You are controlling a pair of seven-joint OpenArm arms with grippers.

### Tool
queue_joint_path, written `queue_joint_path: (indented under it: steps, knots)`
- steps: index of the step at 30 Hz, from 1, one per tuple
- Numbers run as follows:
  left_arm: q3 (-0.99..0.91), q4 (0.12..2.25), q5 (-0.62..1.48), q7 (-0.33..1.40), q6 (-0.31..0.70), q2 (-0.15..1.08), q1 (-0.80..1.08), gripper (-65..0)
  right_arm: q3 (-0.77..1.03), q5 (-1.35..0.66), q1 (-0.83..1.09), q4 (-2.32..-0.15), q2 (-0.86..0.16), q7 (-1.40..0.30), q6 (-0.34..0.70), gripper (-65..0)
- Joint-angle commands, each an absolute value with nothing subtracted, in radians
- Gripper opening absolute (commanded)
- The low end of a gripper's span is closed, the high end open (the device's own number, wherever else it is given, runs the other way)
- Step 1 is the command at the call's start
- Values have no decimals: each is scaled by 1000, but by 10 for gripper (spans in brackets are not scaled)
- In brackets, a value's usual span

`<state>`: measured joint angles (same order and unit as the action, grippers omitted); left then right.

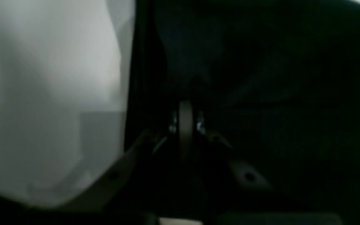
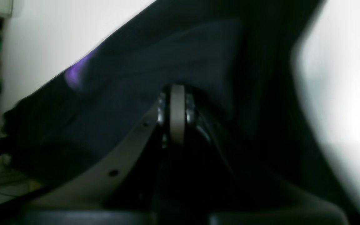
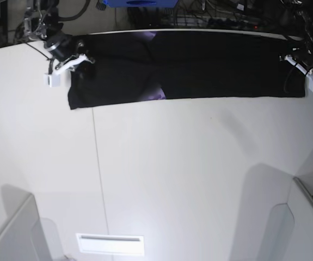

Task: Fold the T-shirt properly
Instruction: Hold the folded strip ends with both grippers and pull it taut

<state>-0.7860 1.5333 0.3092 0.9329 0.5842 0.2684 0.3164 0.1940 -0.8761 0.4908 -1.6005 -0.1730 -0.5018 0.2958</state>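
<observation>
Two grippers pinch the T-shirt (image 3: 200, 65) on the table (image 3: 172, 179): right gripper (image 3: 83, 58) at 10 o'clock, left gripper (image 3: 298, 64) at 2 o'clock, jaws pressed together on cloth

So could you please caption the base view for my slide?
Both hands, right hand and left hand, pinch the black T-shirt stretched along the table's far edge.

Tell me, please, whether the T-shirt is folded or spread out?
Partly folded: the T-shirt lies as a long narrow band along the table's far edge.
</observation>
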Motion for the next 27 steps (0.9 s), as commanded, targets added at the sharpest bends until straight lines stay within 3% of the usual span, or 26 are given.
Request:
queue_joint_path:
  steps: [1, 16, 23, 27]
  knots:
    - [-771, 1532, 291, 943, 590, 272, 303, -650, 199, -840, 467, -1595, -180, -495, 291, -650]
    - [-733, 1454, 166, 952, 588, 272, 77, -650, 369, -753, 223, -1408, -179, -562, 291, -650]
    - [-750, 1540, 171, 957, 591, 277, 56, -650, 374, -756, 200, -1526, -179, -602, 291, -650]
    - [-886, 1641, 216, 1063, 613, 275, 56, -650, 389, -760, 206, -1670, -174, -685, 291, -650]
